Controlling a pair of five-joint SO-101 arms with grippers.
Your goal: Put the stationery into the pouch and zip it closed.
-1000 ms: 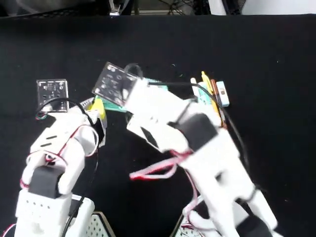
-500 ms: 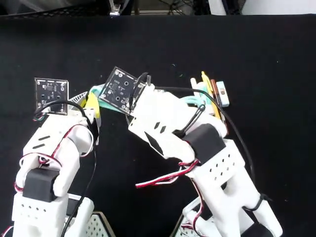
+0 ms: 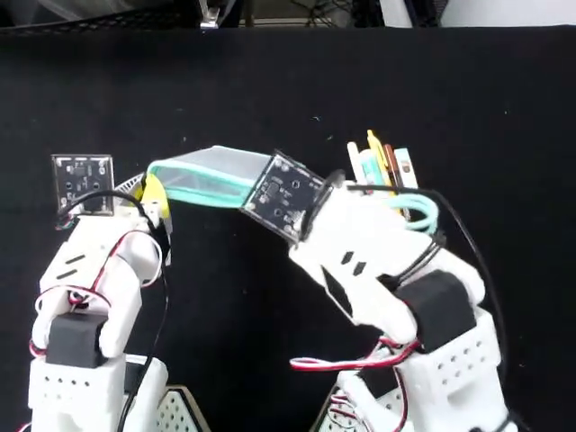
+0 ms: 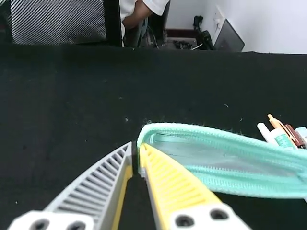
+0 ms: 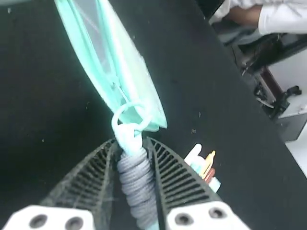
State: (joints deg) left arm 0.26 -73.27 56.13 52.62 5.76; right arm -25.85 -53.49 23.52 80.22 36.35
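The mint-edged clear pouch lies stretched between both arms, its zipper running along it. My left gripper is shut on the pouch's end corner. My right gripper is shut on the zipper pull's cord, just behind the pull ring. The cord's teal loop trails over the right arm. Pens and other stationery lie on the table beyond the right arm, outside the pouch, and they also appear in both wrist views.
A black cloth covers the table. The right arm's camera board hides its fingers from above. A person sits past the table's far edge.
The right arm has swung to the right with the pull cord, drawing the pouch out long and uncovering it. The left gripper has shifted slightly left, still holding the pouch's end.
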